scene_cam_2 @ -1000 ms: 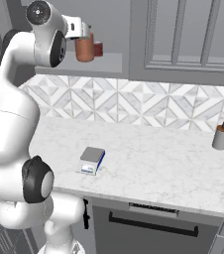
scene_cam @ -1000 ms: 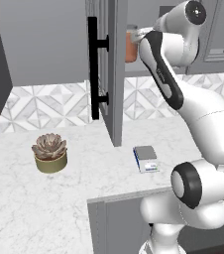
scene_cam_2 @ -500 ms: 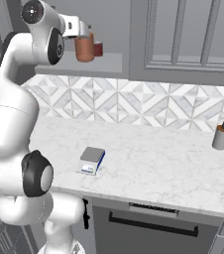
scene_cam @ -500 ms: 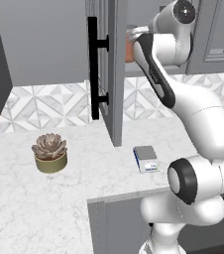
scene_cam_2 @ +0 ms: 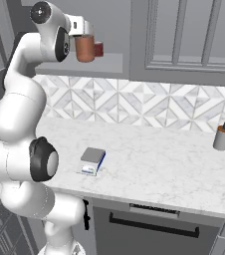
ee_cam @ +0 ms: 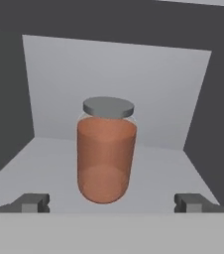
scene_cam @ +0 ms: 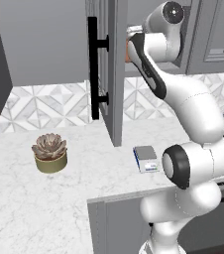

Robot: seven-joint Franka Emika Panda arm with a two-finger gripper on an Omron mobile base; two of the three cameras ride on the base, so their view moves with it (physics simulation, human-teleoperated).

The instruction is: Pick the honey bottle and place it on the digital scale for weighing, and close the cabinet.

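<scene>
Honey bottle (ee_cam: 106,151) stood upright on the cabinet (scene_cam: 109,69) shelf, not yet gripped. The gripper (ee_cam: 112,203) faced it with its jaws fully apart, one tip on each side and nothing between them. So no step looked finished: the bottle was not lifted, the digital scale (scene_cam_2: 92,161) lay bare on the counter (scene_cam_2: 174,164), and the cabinet door was open. The bottle was a smooth, translucent orange-brown cylinder with a flat grey lid. The scale was flat and square, with a grey plate. The counter looked like white marble.
</scene>
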